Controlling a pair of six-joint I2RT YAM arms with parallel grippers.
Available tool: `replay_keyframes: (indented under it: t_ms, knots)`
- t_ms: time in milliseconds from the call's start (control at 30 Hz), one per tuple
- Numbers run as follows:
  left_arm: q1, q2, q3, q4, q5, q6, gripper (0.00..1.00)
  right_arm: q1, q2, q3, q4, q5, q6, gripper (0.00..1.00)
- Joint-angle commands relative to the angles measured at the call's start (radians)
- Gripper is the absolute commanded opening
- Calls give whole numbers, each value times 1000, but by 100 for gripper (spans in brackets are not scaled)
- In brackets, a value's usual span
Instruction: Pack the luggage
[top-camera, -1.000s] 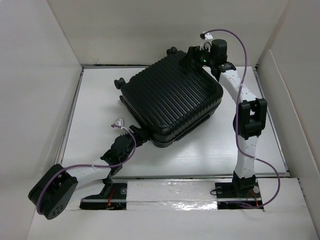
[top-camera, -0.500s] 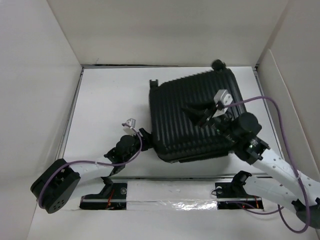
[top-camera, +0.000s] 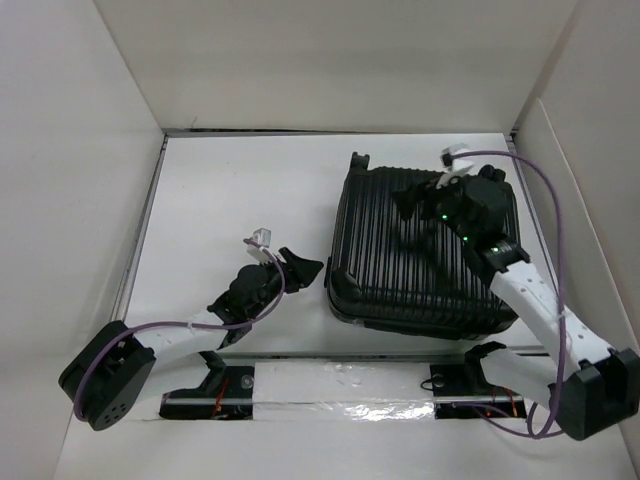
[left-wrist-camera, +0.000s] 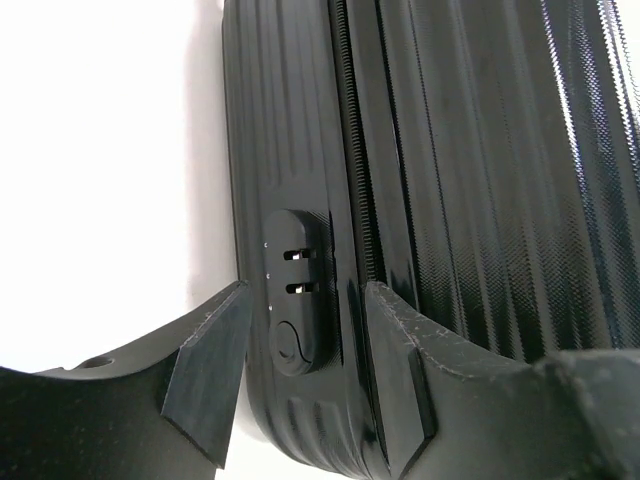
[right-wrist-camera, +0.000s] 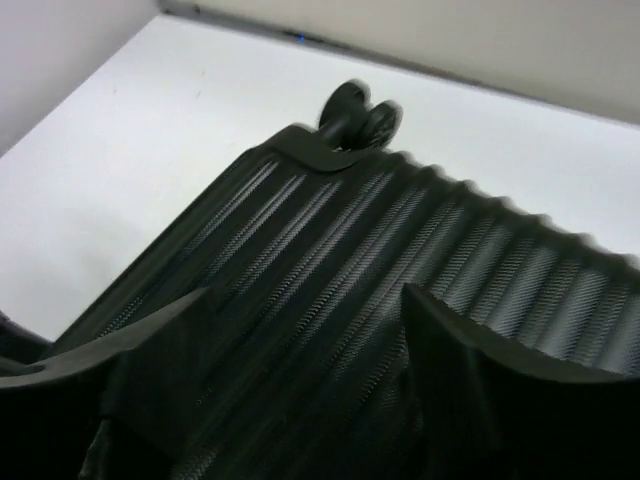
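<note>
Closed luggage (top-camera: 420, 270), flat; left gripper (left-wrist-camera: 300, 345) spread facing lock (left-wrist-camera: 295, 300), right gripper (right-wrist-camera: 305, 330) spread over shell (right-wrist-camera: 380, 250); square up on zip seam (left-wrist-camera: 345, 150) first.

Setting: robot test cell, laboratory type. Evidence: plain white flat tabletop (top-camera: 240, 190) beneath the left gripper (top-camera: 305, 268) and right gripper (top-camera: 412, 205). Bare white board walls (top-camera: 330, 60) stand beyond both grippers and outward to either side, boxing the work area in. Crinkled silver tape strip (top-camera: 340, 408) behind the grippers, at the black bolted arm bases (top-camera: 215, 383). Thin purple cables (top-camera: 545, 200) looped along each arm.
</note>
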Motion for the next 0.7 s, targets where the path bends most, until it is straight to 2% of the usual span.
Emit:
replay_keyframes:
  t_ms: [0,67,100,167,200,233,333,367,433,467,533,600,633,667]
  knots:
    - [2,-39,0,-6,-17,24,46,-133,-103,37,-27,142,86,87]
    - [2,-54,6,-18,-17,46,48,-233,-129,34,-68,151,133,96]
    - [2,-59,8,-31,-17,56,49,-326,-158,28,-81,188,149,97]
    - [2,-71,22,-51,-17,87,54,-412,-186,-16,-84,249,179,100]
    - [2,-74,29,-74,-18,98,56,-499,-205,-31,-84,251,193,100]
    - [2,-79,38,-81,-15,107,58,-541,-215,-50,-84,237,222,100]
    - [2,-83,51,-101,0,132,60,-670,-206,-133,-43,25,262,100]
    - [2,-80,52,-100,15,133,60,-684,-192,-162,-24,-102,270,100]
    - [2,-73,51,-89,28,136,60,-684,-128,-177,29,-209,285,100]
    - [2,-68,49,-83,39,135,60,-684,-99,-177,45,-325,287,100]
    - [2,-67,43,-69,46,133,59,-684,-36,-151,74,-419,300,100]
    - [2,-71,37,-63,46,133,59,-617,64,-142,164,-542,331,99]
    - [2,-77,28,-62,46,132,59,-580,104,-90,186,-571,334,98]
    - [2,-88,20,-63,46,130,58,-492,189,0,156,-582,308,98]
